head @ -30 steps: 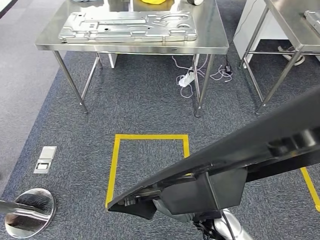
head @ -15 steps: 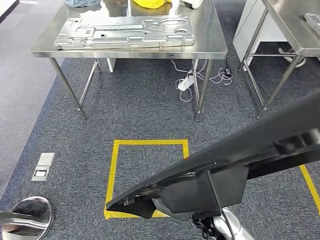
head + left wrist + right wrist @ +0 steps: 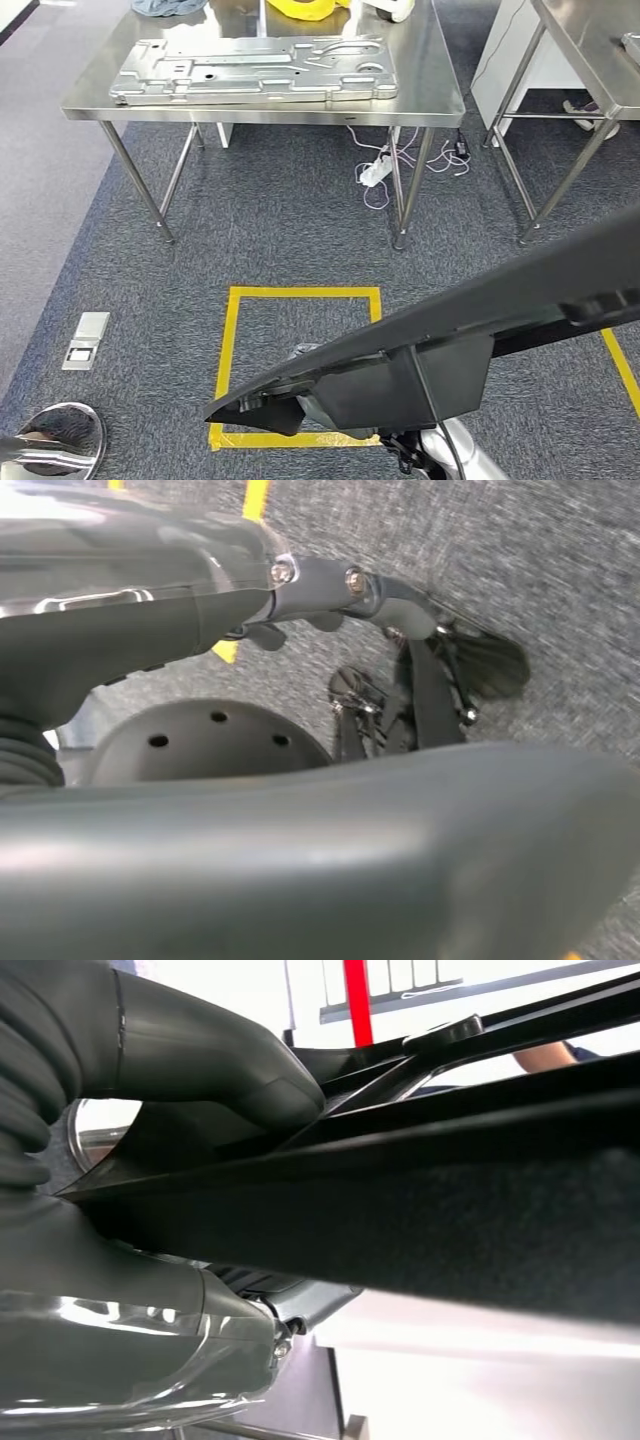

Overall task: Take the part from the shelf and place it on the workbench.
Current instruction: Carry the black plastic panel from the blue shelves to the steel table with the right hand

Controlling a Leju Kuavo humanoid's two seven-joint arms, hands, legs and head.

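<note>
A long black part runs slantwise across the lower right of the head view, its pointed end low over the yellow tape square. My right hand grips it, thumb over one face and fingers under the other. In the head view the right hand sits beneath the part, with the silver forearm behind it. The steel workbench stands ahead and carries a large stamped silver plate. My left hand hangs over the carpet with its fingers stretched out and nothing in them.
A yellow tape square marks the carpet in front of the workbench. A second steel table stands at the right. A power strip and cables lie under the workbench. A floor socket sits at the left.
The whole picture has slid down a little, so the camera has moved toward the workbench. The black part stays in my right hand at the same slant.
</note>
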